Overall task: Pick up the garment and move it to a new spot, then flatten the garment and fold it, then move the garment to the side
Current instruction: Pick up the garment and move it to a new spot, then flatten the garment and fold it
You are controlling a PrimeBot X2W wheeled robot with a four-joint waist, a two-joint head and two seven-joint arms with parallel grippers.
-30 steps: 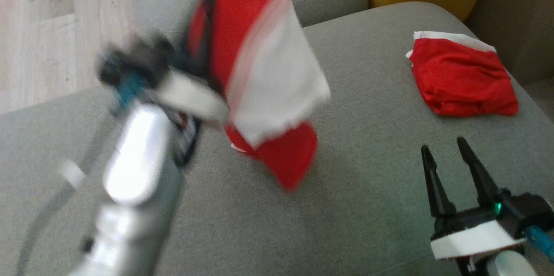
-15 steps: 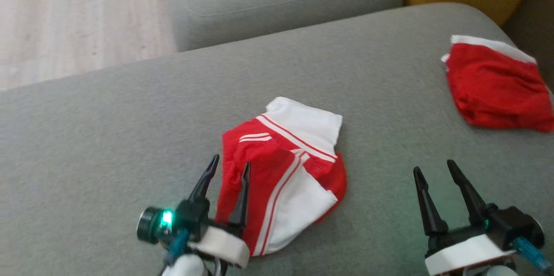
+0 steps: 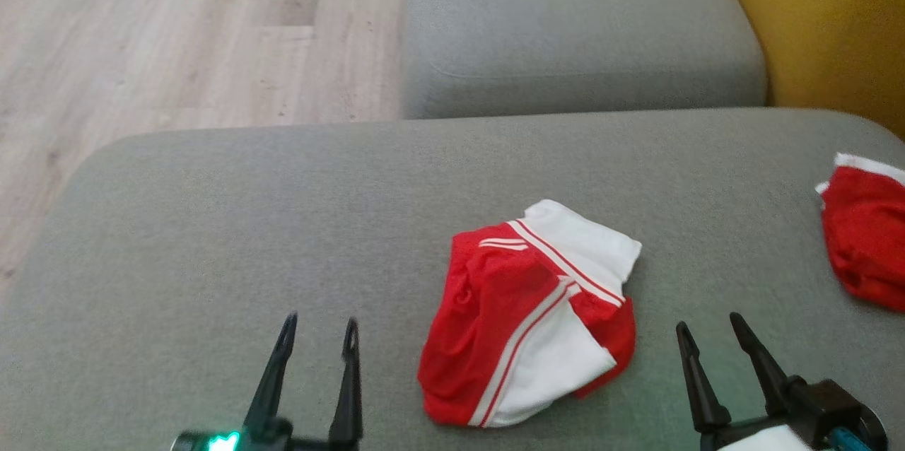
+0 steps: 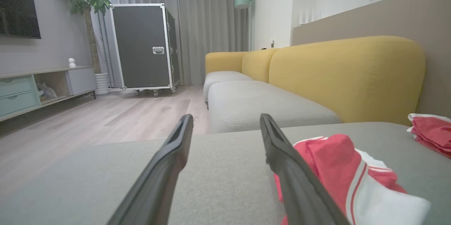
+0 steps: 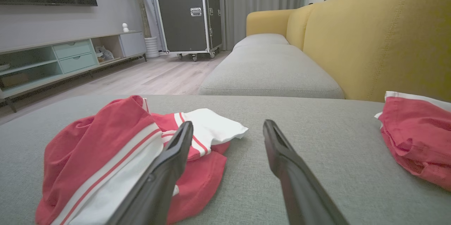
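Head view has the red-and-white garment [image 3: 530, 317] lying in a loose heap on the grey sofa seat cushion [image 3: 247, 225], nearer the robot than the cushion's middle and between the two arms. The left end effector [image 3: 320, 321] sits near its left side and the right end effector [image 3: 708, 322] near its right. Both have their fingers spread apart and hold nothing, and neither touches the cloth.

With the garment down on the seat and free of both arms, the pick-up and move to a new spot looks finished. What remains is everything else. The cloth is bunched and doubled over itself, so it has yet to be flattened, folded and moved aside. A second red garment [image 3: 866, 253], compactly bundled, lies well apart at the cushion's right edge, by the yellow backrest [image 3: 834, 27].

The heap's long axis runs diagonally, from near-left to far-right. A white panel marks the far-right end, another white panel lies at the near end, and the white stripes follow that diagonal.
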